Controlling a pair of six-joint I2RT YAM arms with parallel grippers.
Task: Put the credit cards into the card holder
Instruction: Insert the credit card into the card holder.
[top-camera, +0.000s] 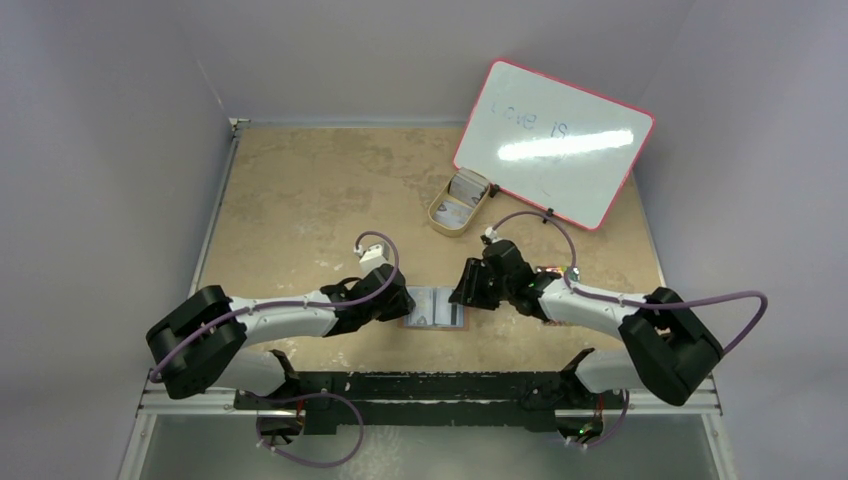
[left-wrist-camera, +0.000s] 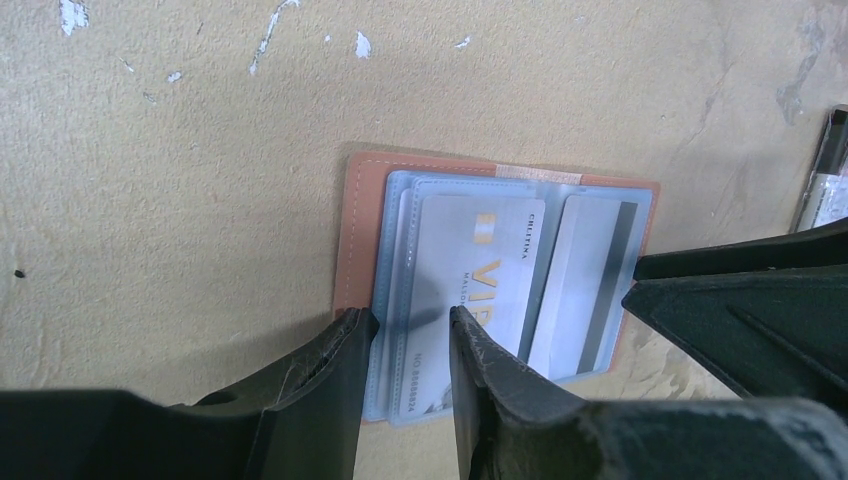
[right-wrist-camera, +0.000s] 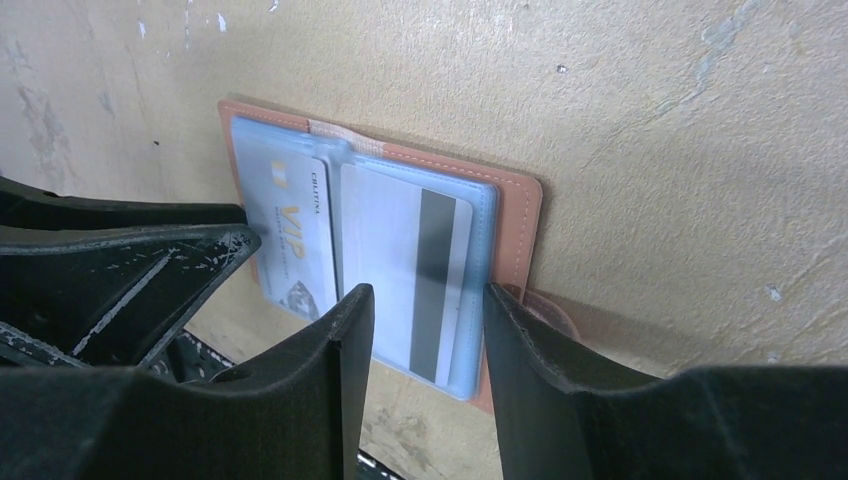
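The card holder (top-camera: 436, 308) lies open and flat on the table between my two grippers, its reddish-brown leather edge (left-wrist-camera: 358, 230) framing clear blue sleeves. A whitish credit card marked VIP (left-wrist-camera: 480, 270) sits in the left sleeve. A card with a dark stripe (right-wrist-camera: 415, 270) sits in the right sleeve. My left gripper (left-wrist-camera: 408, 318) stands open over the holder's left edge, with nothing pinched between its fingers. My right gripper (right-wrist-camera: 428, 292) stands open over the right edge, above the striped card. More whitish cards (top-camera: 465, 187) stand in a tan tray.
The tan oval tray (top-camera: 440, 215) sits at the back, right of the middle, against a pink-framed whiteboard (top-camera: 555, 145). The holder's snap tab (right-wrist-camera: 550, 310) sticks out under the right finger. Each wrist view shows the other gripper close by.
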